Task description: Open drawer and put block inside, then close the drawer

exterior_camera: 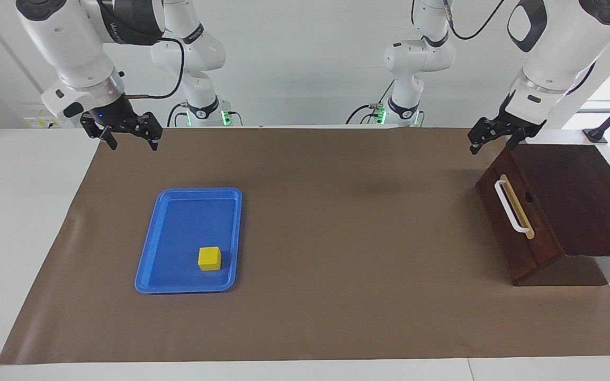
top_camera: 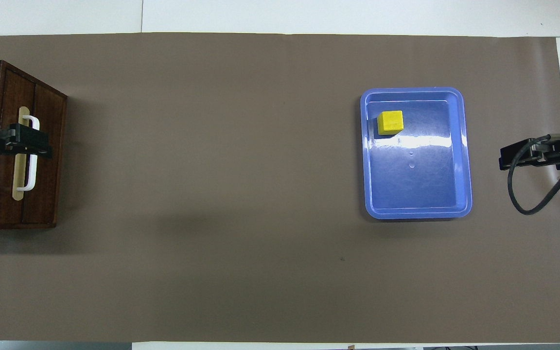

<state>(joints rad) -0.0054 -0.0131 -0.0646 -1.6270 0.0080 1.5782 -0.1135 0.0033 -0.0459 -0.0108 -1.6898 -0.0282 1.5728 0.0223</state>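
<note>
The drawer of the dark brown cabinet is shut at the left arm's end of the table, its white bar handle facing the table's middle. It also shows in the overhead view. My left gripper is open and empty, raised over the cabinet's front top edge; from overhead it covers the handle. The yellow block lies in the blue tray, in the part farther from the robots, also seen from overhead. My right gripper is open and empty in the air.
The blue tray lies on the brown mat toward the right arm's end. My right gripper hangs over the mat's edge beside the tray. White table surface surrounds the mat.
</note>
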